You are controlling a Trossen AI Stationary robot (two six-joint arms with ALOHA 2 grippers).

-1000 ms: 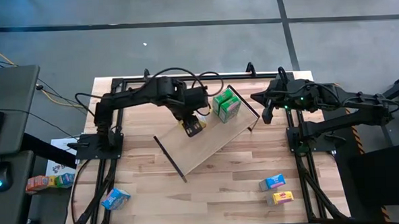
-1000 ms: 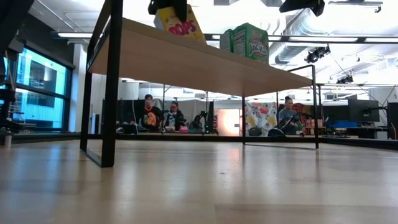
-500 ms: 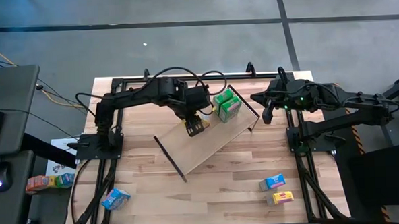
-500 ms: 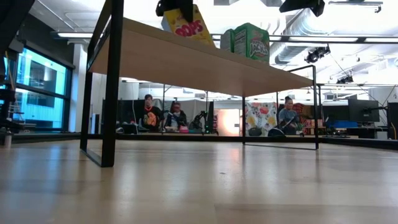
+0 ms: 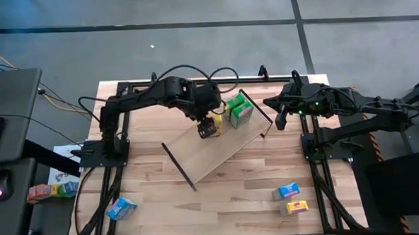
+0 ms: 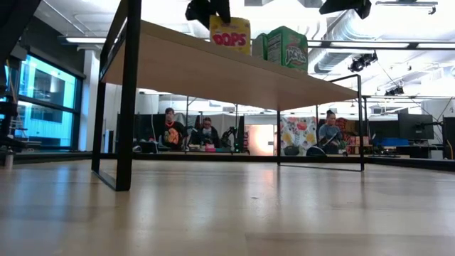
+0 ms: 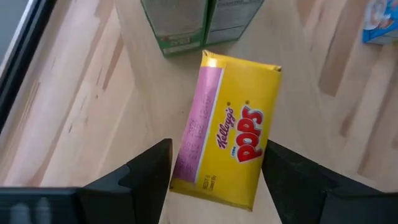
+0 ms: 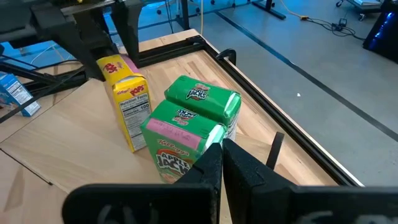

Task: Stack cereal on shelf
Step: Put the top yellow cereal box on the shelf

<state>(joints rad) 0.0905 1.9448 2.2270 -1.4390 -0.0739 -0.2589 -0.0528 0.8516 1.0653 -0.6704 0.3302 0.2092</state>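
Observation:
The shelf (image 5: 218, 154) lies slantwise across the tabletop, a light board on dark end frames. Two green cereal boxes (image 5: 238, 110) stand on its far right part. A yellow Pops box (image 6: 229, 34) stands upright beside them, its base on the board. My left gripper (image 7: 217, 165) hangs over the yellow box (image 5: 210, 127), open, pointing steeply down, one finger on either side of its top. My right gripper (image 5: 279, 119) is shut and hovers past the shelf's right end, touching nothing. My left gripper comes at the yellow box from above, with its fingers (image 7: 155, 168) close beside the box's two broad sides (image 7: 186, 140) near the top. I cannot tell whether they touch it. The box stands upright on the shelf.
Loose cereal boxes lie on the tabletop: a blue one (image 5: 121, 207) near left, a blue one (image 5: 288, 190) and a yellow one (image 5: 296, 207) near right. Black frame rails (image 5: 113, 178) run along both table sides. People sit in the room beyond the table (image 6: 170, 131).
My left gripper has carried the yellow box a short way along the shelf toward the green boxes and rolled its wrist. The box, which leaned over a second ago, now stands upright on the board next to the green ones.

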